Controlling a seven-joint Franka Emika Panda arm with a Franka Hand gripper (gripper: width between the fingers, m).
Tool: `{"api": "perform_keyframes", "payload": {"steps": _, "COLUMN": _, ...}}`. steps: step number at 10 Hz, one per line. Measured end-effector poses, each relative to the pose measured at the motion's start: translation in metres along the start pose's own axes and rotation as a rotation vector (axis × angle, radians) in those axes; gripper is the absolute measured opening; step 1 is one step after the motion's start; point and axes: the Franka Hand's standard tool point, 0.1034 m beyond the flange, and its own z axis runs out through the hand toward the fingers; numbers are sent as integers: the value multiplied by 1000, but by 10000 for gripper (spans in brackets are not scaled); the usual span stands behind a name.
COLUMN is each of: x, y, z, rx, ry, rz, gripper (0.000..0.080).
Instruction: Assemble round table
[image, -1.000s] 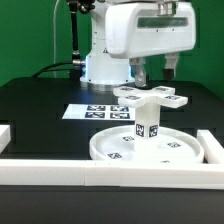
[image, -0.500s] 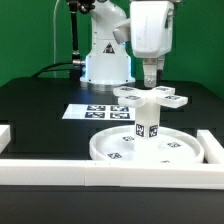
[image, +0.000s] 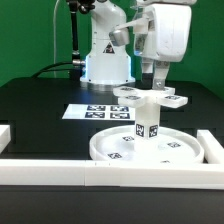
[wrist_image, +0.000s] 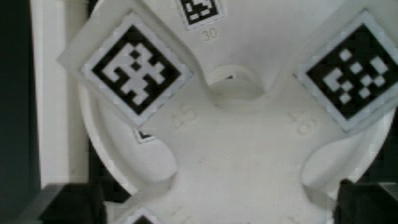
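The round table is nearly whole: the large disc (image: 147, 147) lies flat just inside the white border wall (image: 110, 171), the short leg (image: 147, 122) stands upright at its centre, and the cross-shaped foot (image: 150, 97) sits on top of the leg.

Over the last second the arm has swung its wrist round. The broad white housing that faced the camera now shows its narrow side, and it has shifted a little toward the exterior view's right. The gripper (image: 160, 85) hangs at the foot's far arm, on that same side. The foot itself looks unmoved, so the turn reads as the gripper repositioning at the foot, probably to screw it home onto the leg.

The wrist view is filled by the foot's white arms and two of its square tags (wrist_image: 135, 67). The fingers are spread apart, not clamped on the foot.

The marker board (image: 95, 112) lies behind the disc.
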Motion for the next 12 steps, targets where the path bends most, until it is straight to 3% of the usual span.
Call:
{"api": "perform_keyframes", "payload": {"steps": 11, "x": 0, "y": -7, "z": 17, "rx": 30, "ry": -2, "rz": 5, "gripper": 649}}
{"api": "perform_keyframes", "payload": {"steps": 12, "x": 0, "y": -7, "z": 17, "rx": 31, "ry": -2, "rz": 6, "gripper": 522}}
